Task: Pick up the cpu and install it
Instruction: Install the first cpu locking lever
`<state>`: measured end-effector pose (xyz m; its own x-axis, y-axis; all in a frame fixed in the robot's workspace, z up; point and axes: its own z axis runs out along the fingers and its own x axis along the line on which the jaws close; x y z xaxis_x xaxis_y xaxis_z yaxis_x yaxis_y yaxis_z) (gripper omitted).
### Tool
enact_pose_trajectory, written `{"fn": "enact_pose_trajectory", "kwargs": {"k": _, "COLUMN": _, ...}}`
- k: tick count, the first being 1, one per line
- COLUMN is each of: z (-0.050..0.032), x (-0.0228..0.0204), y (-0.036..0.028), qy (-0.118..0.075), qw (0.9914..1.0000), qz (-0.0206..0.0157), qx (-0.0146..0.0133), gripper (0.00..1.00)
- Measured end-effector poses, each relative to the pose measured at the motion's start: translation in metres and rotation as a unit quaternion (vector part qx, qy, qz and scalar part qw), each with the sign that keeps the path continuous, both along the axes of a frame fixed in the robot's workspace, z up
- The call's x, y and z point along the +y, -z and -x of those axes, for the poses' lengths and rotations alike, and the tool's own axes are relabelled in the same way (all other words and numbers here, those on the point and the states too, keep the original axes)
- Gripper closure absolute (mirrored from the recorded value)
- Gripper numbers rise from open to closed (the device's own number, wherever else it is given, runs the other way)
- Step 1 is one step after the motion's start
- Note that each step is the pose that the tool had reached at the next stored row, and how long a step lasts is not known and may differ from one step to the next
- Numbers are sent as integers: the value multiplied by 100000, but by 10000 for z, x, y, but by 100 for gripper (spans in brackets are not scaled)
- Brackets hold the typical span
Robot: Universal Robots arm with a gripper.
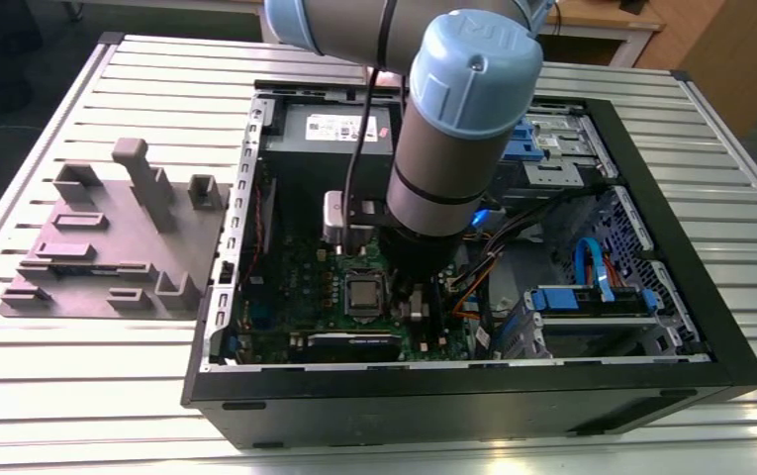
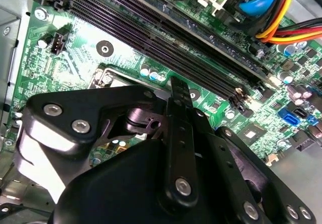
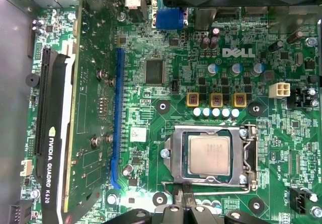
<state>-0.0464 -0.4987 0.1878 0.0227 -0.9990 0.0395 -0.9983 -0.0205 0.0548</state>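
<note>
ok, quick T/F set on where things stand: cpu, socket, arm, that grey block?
1. The cpu lies inside the socket frame on the green board. True.
2. The arm reaches into the open computer case. True.
3. The cpu sits on the grey block. False: it is in the socket frame on the board.
4. The grey block is inside the case. False: it lies on the table, at the exterior view's left of the case.

Room above the cpu [image 3: 209,155] (graphics card [image 3: 60,148] and socket frame [image 3: 176,156] flank it)
</note>
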Motion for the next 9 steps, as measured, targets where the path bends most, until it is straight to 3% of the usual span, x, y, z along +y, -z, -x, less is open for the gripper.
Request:
{"fn": "enact_pose_trajectory", "kwargs": {"k": 5, "z": 3, "x": 0, "y": -10, "qy": 1, "qw": 100000, "qz": -145, "qx": -2, "gripper": 90}}
{"fn": "enact_pose_trajectory", "kwargs": {"k": 9, "z": 3, "x": 1, "y": -59, "qy": 4, "qw": 100000, "qz": -238, "qx": -4, "gripper": 90}}
